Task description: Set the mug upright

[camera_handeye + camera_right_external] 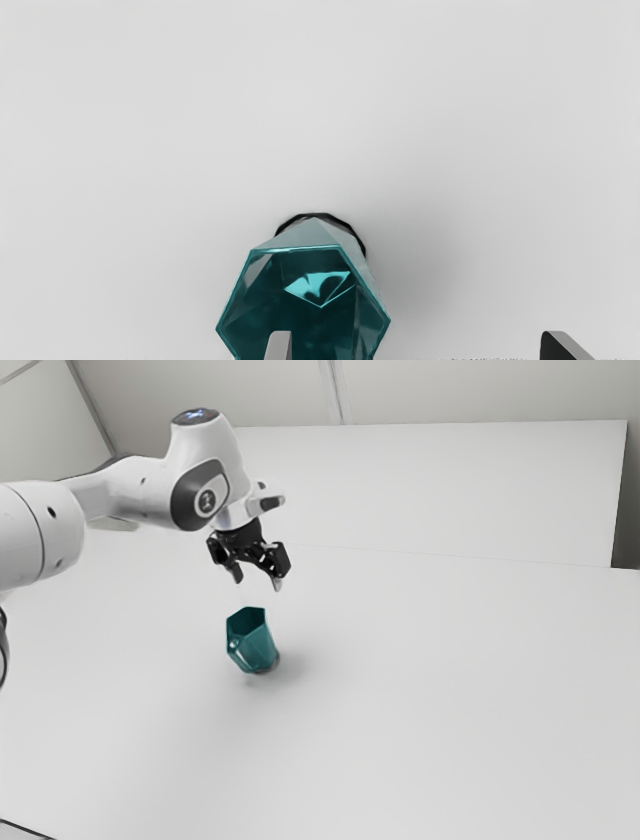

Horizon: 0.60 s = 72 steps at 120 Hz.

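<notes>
A teal, faceted, glossy mug (pixel 262 648) with an angular rim, a darker interior and a black-edged round base is at the white tabletop (pixel 430 690). Its open mouth faces up, toward the exterior view's left, base beneath; whether it stands fully upright or tilts is unclear.

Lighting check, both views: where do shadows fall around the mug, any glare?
Exterior view: diffuse shadow on the pale grey table, mostly toward the view's right of the teal faceted mug. Wrist view: soft-edged shadow on the mug's side toward the dark-faced fingertip; bright teal glints inside the mug, its interior otherwise mostly dark.
</notes>
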Motion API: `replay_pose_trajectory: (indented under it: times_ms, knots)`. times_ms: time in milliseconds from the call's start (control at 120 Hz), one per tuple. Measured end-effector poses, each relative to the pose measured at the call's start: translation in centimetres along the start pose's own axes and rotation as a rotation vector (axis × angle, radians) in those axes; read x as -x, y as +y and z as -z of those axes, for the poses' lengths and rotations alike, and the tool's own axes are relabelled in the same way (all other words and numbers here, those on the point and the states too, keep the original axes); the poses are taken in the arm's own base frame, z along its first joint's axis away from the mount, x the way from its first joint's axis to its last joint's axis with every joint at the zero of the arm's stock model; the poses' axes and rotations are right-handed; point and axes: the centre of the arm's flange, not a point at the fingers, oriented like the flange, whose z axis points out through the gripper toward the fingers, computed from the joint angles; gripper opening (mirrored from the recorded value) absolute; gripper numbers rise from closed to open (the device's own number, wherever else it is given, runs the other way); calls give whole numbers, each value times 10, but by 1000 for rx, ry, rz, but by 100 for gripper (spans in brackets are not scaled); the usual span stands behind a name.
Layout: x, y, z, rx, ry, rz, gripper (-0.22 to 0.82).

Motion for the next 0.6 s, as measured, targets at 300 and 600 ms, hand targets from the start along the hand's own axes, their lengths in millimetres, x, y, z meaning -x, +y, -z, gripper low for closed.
replay_pose_trajectory:
  times_ms: [300,600]
  knots:
    - [-1,-6,63,-7,-47,16,59]
    - [6,-14,123,-1,-61,16,60]
